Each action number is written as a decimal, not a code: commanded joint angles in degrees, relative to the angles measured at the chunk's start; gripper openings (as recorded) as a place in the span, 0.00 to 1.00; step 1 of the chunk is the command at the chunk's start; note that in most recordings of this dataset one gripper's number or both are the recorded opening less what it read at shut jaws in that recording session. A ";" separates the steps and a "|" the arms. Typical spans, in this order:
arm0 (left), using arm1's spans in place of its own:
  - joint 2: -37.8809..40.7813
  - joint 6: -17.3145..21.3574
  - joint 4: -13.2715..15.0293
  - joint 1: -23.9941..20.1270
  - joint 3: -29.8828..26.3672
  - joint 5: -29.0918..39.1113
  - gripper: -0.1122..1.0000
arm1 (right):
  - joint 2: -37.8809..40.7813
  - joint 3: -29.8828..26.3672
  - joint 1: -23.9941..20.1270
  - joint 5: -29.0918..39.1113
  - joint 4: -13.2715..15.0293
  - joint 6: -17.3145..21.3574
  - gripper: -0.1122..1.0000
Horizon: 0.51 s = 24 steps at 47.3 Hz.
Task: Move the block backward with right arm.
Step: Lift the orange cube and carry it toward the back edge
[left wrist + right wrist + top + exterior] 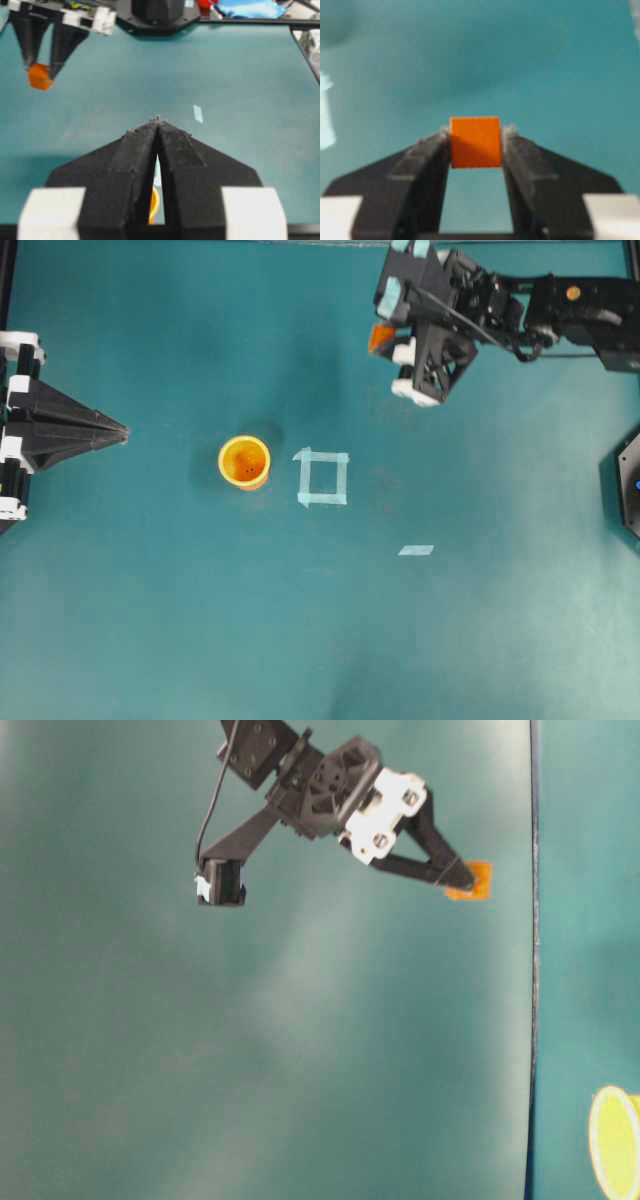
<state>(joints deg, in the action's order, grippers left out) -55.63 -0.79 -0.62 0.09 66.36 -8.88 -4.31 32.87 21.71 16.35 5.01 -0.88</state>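
Note:
The small orange block (379, 337) is pinched between the two black fingertips of my right gripper (385, 340), at the back of the table, right of centre. The right wrist view shows the block (475, 142) squarely between the jaws of that gripper (475, 136), with teal table below it. It appears held clear of the surface in the table-level view (470, 880) and in the left wrist view (40, 76). My left gripper (125, 430) is shut and empty at the left edge, also seen in its own wrist view (158, 120).
A yellow-orange cup (245, 462) stands upright mid-table, left of a pale-blue tape square outline (323, 478). A short tape strip (416, 550) lies nearer the front right. A dark fixture (628, 485) sits at the right edge.

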 commanded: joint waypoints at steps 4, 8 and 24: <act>-0.26 0.00 -0.09 -0.09 -1.76 0.00 0.10 | 0.00 -2.90 2.55 -0.44 0.88 0.09 0.46; -0.53 0.00 0.00 -0.09 -1.76 0.44 0.10 | 0.26 -3.25 3.69 -0.53 1.05 0.00 0.46; -0.97 0.00 -0.09 -0.09 -1.93 0.70 0.10 | 0.70 -3.60 7.73 -0.70 1.41 0.00 0.46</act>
<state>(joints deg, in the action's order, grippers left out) -56.78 -0.79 -0.53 0.09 66.36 -7.82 -2.99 30.85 28.74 16.26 6.33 -0.88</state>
